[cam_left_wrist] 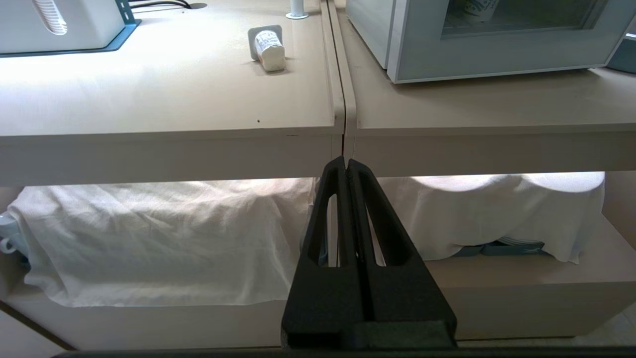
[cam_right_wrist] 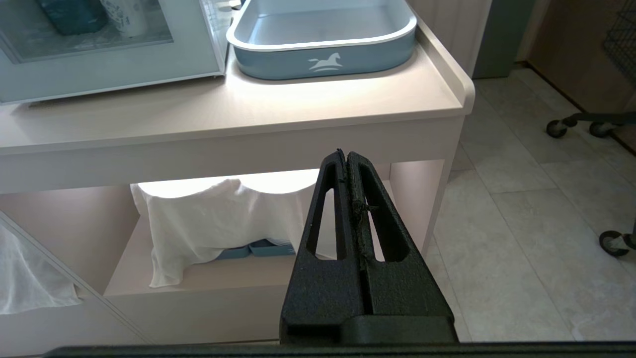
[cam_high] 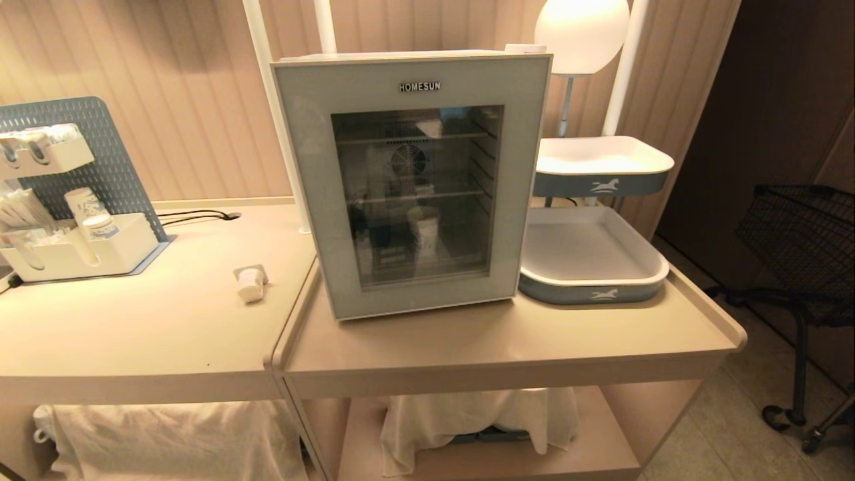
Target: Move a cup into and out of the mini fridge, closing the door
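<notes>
Head view: door (cam_high: 414, 180) closed; cup (cam_high: 252, 283) apparently tipped on counter (cam_high: 153, 327)

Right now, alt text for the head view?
A mini fridge stands on the counter with its glass door shut and a paper cup inside. A small white cup lies tipped over to its left; blue trays sit right.

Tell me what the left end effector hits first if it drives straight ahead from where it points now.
Probably the front edge of the counter at the seam between the two units; the shut left end effector aims there, though depth is unclear.
</notes>
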Tool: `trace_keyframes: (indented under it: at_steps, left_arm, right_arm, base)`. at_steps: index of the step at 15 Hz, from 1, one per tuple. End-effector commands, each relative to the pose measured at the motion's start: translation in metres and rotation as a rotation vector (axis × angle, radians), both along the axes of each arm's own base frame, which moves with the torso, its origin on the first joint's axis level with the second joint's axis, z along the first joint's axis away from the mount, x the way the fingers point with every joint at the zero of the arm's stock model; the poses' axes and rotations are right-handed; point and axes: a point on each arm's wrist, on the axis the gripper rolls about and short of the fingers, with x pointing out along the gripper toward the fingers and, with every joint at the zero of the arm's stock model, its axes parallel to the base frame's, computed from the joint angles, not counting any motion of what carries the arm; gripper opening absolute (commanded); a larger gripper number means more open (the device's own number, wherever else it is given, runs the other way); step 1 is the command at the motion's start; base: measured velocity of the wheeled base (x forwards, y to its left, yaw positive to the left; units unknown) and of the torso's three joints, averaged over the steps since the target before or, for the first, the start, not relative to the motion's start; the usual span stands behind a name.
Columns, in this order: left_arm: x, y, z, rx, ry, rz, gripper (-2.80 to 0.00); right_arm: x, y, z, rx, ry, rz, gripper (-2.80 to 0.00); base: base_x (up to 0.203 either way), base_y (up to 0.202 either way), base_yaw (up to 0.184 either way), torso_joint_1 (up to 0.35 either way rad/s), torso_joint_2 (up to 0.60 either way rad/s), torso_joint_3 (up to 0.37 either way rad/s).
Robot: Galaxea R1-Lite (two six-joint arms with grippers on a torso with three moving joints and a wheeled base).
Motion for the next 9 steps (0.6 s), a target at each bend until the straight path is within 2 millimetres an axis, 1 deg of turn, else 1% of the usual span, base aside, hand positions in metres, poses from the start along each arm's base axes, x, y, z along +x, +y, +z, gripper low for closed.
trace_keyframes:
  at_steps: [1,9]
  left_arm:
    - [0.0,0.0,0.0,-0.001,-0.001,0.001,-2.8]
    - [0.0,0.0,0.0,-0.001,-0.001,0.001,-2.8]
  right_arm:
    - [0.0,0.0,0.0002,0.0,0.001,0.0,-2.8]
    - [0.0,0.0,0.0002,0.001,0.001,0.0,-2.8]
  base:
    - [0.0,0.0,0.0,0.0,0.0,0.0]
    - [0.0,0.0,0.0,0.0,0.0,0.0]
